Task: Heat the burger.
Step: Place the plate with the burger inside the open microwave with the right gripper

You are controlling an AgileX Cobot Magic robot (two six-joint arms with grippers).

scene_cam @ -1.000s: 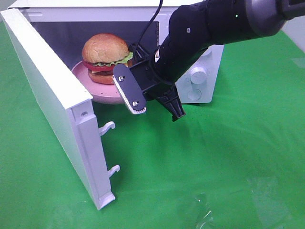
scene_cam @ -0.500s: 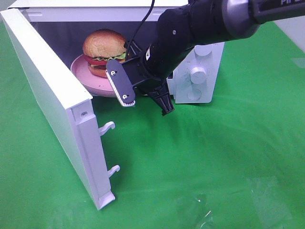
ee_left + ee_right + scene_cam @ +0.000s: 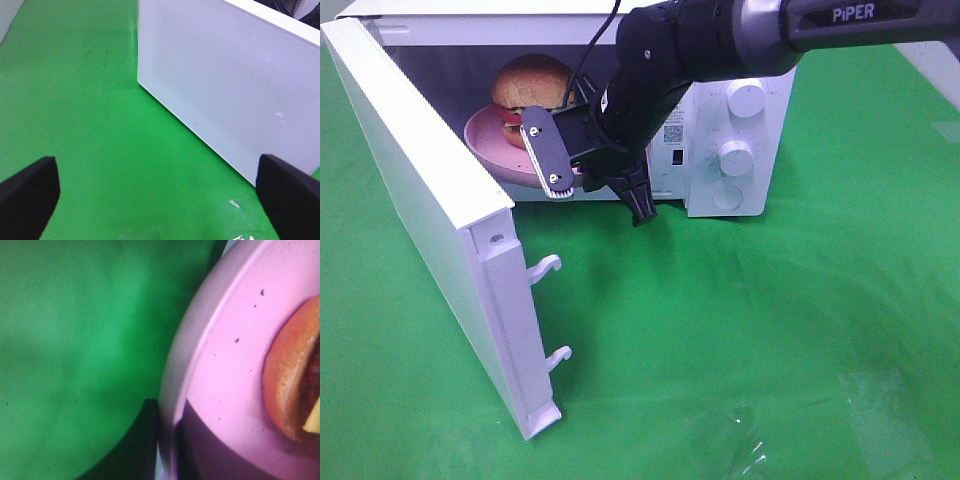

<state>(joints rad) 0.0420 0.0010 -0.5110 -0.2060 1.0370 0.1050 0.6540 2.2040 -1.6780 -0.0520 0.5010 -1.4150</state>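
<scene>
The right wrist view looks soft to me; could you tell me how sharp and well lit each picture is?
Right wrist view: too close, plate and burger blurred, a dark shadow over part of the plate. Left wrist view: door crisp, claw fingers dark and blurred. Exterior high view: sharp, evenly lit, microwave interior shaded.

light: bright, even | shadows: soft, microwave (image 3: 772, 130) interior dim | right wrist view: burger (image 3: 290, 385) close, blurred

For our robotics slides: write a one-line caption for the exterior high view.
Right gripper, shut on the pink plate, holds the burger inside the open microwave.
</scene>
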